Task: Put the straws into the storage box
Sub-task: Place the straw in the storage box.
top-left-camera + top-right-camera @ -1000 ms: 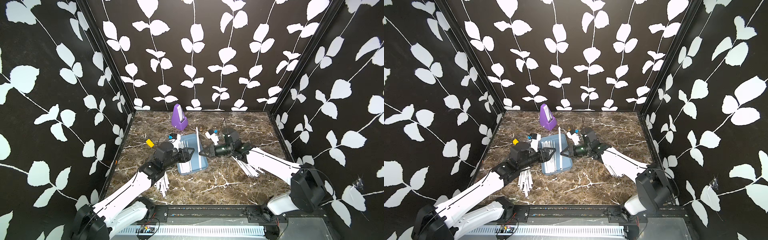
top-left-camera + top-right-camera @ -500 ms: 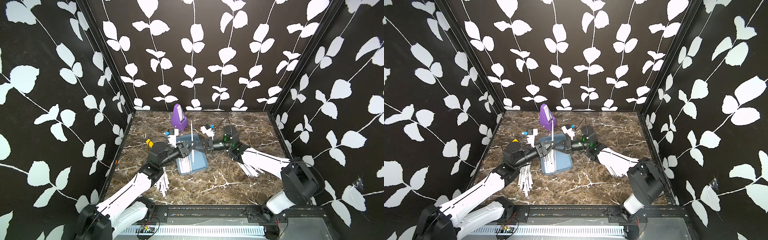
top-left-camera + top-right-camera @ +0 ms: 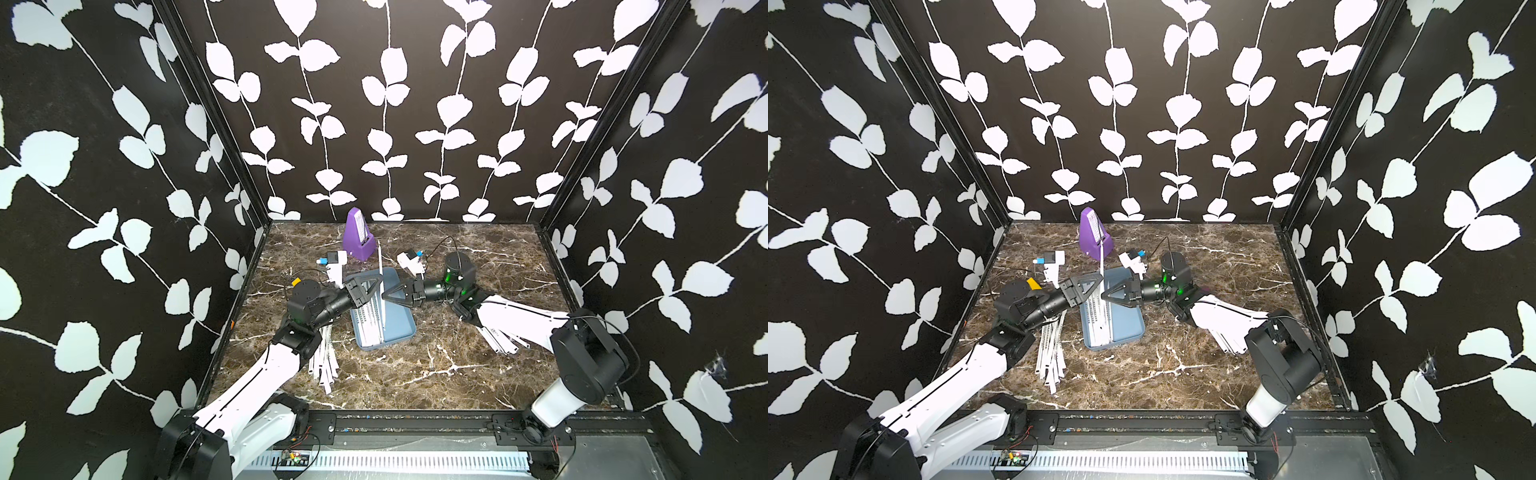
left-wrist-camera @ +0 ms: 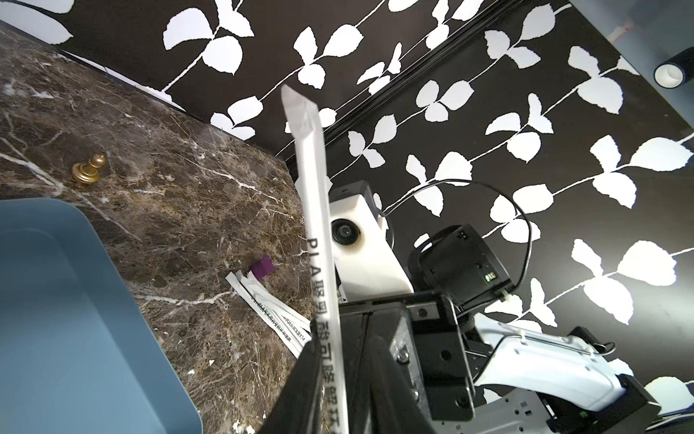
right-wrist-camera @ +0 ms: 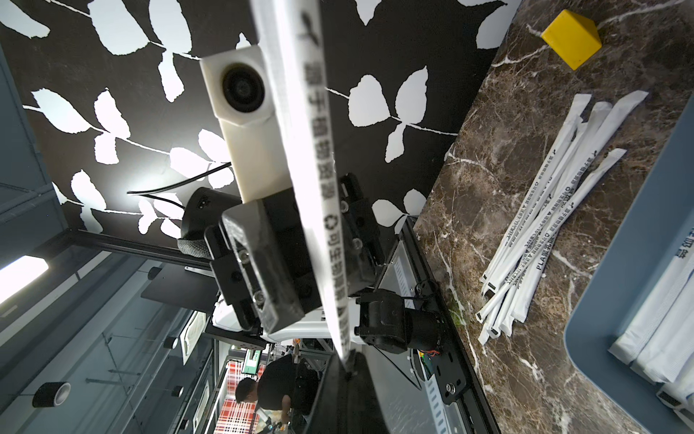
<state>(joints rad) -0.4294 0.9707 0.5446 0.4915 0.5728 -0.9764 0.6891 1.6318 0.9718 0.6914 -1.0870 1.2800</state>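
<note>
One straw [image 4: 319, 225] is held roughly level over the storage box [image 3: 401, 322], pinched near its middle by the right fingers [image 5: 356, 398]; the left fingers [image 4: 296, 390] flank it, grip unclear. Handover step: next, lay it flat inside the storage box.

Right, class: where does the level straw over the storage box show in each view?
Top view: level straw, thin, beside the purple metronome.
Top view: thin, crossing the metronome's base.
Left wrist: broad, mid-picture.
Right wrist: broad, mid-picture.
Shared landmark: blue storage box.
</note>
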